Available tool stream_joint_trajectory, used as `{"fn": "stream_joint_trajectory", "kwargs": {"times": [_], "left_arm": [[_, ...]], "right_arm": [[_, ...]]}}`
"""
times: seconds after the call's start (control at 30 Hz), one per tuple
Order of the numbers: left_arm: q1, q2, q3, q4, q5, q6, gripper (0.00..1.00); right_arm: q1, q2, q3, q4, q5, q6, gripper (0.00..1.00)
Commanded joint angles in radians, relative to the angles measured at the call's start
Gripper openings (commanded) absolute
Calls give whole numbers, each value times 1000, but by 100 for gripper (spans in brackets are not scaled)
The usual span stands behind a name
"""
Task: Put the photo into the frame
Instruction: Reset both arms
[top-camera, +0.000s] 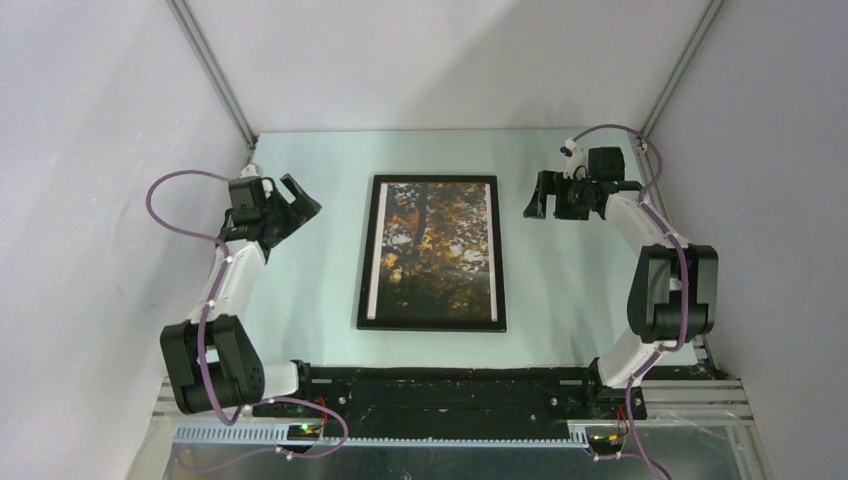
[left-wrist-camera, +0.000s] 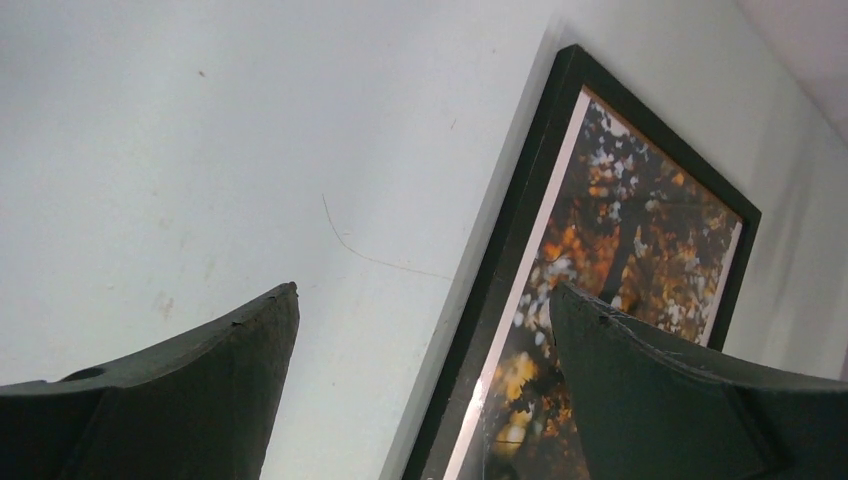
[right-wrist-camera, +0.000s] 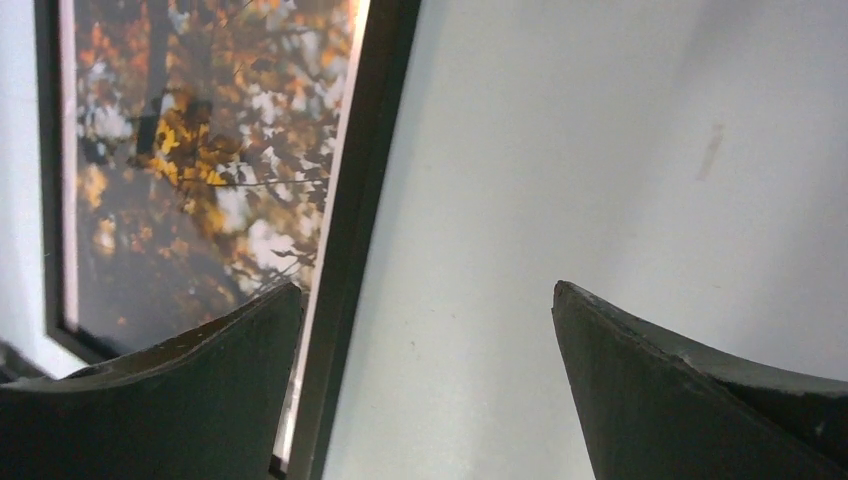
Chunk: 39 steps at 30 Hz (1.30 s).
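Photo (top-camera: 432, 250) lies inside black frame (top-camera: 431, 325), flat on table (top-camera: 560, 290). L gripper (top-camera: 303, 200) left of frame, R gripper (top-camera: 533, 195) right of it, both spread wide and empty. Looks done. Pull arms away w/o nudging frame.

A pale mint-green bench (top-camera: 300, 300) forms the base of a boxed cell. Plain grey-white panels close it in: a back wall (top-camera: 440, 60), a left wall (top-camera: 90, 130) and a right wall (top-camera: 775, 130), with a slanting aluminium post at the far left corner (top-camera: 212, 70) and another at the far right corner (top-camera: 680, 70). The light is soft and even, with a faint diagonal shade across the back wall. A black rail (top-camera: 450, 385) runs along the bench's near edge, with a slotted metal strip (top-camera: 450, 437) below it in the top view. Close up, the bench shows a thin curved hairline mark (left-wrist-camera: 365, 255) and a faint smudge (right-wrist-camera: 711, 150)
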Motion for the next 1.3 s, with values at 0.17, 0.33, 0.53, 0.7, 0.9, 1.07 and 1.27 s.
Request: {"fn": "stream_joint_trajectory", "kwargs": {"times": [0.17,0.33,0.53,0.7,0.9,1.07,1.27], "left_arm": [[4,-227,-4,42,-184,100,100],[4,-348,-61,92,-288,142,100],[6,-410,-90,98,-386,225,100],[12,-470,-163,164,-347,314,100],[12,-587,-309,268,-138,431,100],[12,-635,-353,304,-38,441,100],[12,-636,-368,328,-20,498,100]], "right_arm": [[-2,-245,6,-58,300,-127,99],[-2,-351,-27,-63,358,-135,99],[-2,-480,-90,-42,483,-127,100],[-50,-582,-152,-63,507,-104,100],[-138,-696,-203,-110,361,-73,100],[-245,-832,-294,-56,184,-40,99],[-281,-922,-345,-31,139,-91,100]]}}
